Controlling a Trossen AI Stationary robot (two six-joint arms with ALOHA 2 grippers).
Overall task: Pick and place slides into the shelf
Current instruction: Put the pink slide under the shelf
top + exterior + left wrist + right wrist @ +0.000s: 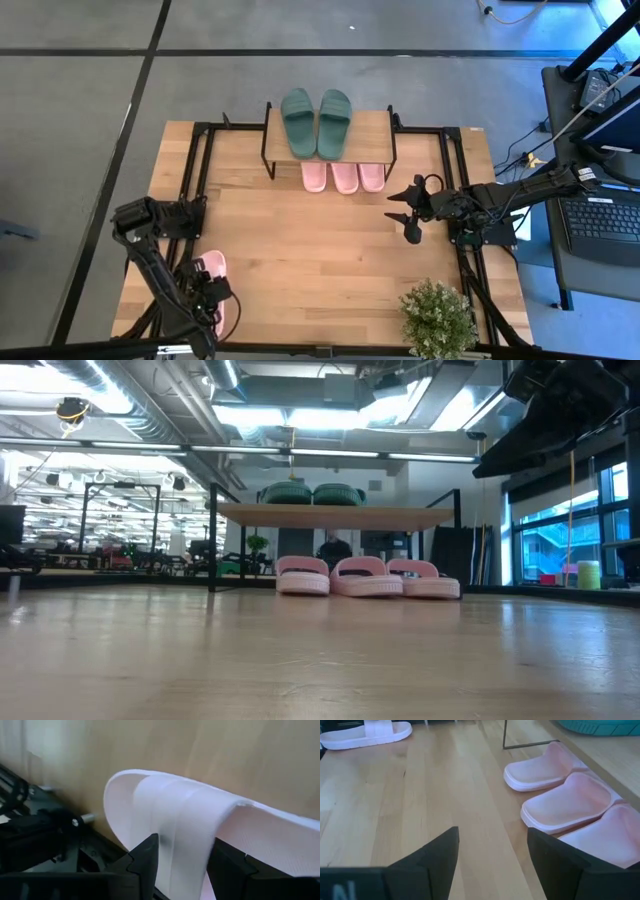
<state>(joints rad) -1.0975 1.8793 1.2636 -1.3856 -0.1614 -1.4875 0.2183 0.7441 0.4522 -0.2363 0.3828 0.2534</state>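
The slides, open-toe sandals with a wide strap, number six: two dark green ones [318, 122] lie side by side on the plank top of the small light-wood shelf with thin black legs [372, 128], three light pink ones [344, 177] sit in a row beneath it, and the last light pink slide [211, 280] lies at the near left corner of the wooden table [320, 250]. The step in hand looks like the pick of that last one: the left gripper [182, 857] has its fingers either side of the strap, though I cannot tell whether they pinch it yet. Next it calls for a firm grip, a lift and a carry to the free spot under the shelf beside the pink row, while the right gripper [408, 213] waits near the shelf's right end, fingers apart and empty.
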